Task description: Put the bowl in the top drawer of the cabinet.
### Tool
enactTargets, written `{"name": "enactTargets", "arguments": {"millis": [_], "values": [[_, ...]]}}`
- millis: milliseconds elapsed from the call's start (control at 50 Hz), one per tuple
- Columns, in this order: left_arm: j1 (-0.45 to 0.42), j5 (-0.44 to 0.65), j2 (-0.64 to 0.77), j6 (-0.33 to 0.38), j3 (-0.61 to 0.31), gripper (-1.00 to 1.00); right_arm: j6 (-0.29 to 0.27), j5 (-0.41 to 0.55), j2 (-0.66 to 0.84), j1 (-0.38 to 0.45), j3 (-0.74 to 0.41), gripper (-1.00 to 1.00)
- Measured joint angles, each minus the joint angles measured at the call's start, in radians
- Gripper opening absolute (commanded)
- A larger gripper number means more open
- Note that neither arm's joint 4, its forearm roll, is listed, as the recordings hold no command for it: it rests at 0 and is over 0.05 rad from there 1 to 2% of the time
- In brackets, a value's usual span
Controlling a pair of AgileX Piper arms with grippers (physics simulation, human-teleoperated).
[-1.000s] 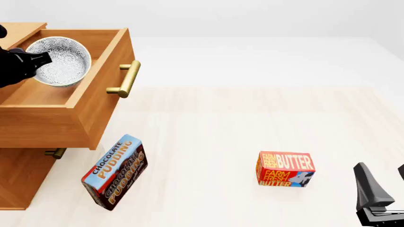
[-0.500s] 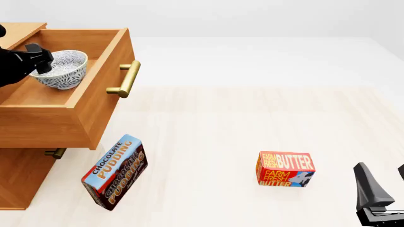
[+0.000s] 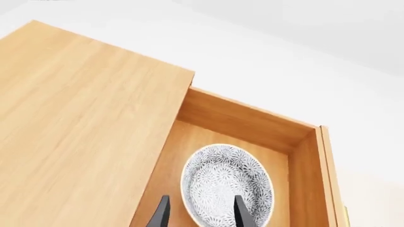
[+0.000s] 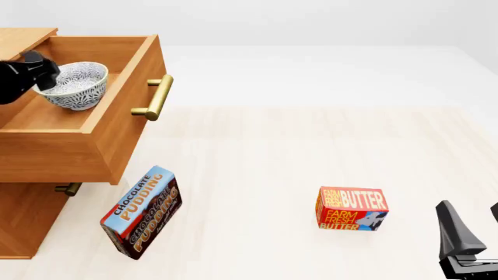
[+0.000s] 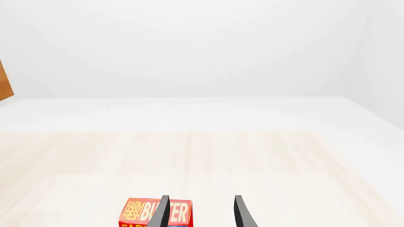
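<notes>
The speckled white bowl (image 4: 78, 86) sits upright inside the pulled-out top drawer (image 4: 130, 119) of the wooden cabinet (image 4: 23, 224). In the left wrist view the bowl (image 3: 218, 182) rests on the drawer floor (image 3: 183, 142). My left gripper (image 4: 43, 73) hovers at the bowl's left rim, open. One of its fingers (image 3: 241, 213) is over the bowl's inside and the other is outside the rim; I see no grip on the bowl. My right gripper (image 4: 472, 220) is open and empty at the near right corner of the table, far from the cabinet.
A brass bar handle (image 4: 155, 98) sticks out from the drawer front, and the lower drawer's handle (image 4: 69, 188) shows beneath it. A chocolate pudding box (image 4: 141, 212) stands tilted near the cabinet. A red butter box (image 4: 351, 208) lies just ahead of my right gripper (image 5: 200, 213).
The bowl went from tilted in the left gripper to sitting upright on the drawer floor. The left gripper let go of it and pulled back to the left. The right arm stayed still.
</notes>
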Motion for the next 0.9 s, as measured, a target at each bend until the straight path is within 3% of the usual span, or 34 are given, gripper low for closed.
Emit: {"name": "enactTargets", "arguments": {"millis": [900], "values": [[-0.086,0.139,-0.2,-0.02,-0.021,1.0,0.0,0.0,0.0,0.0,0.0,1.0]]}}
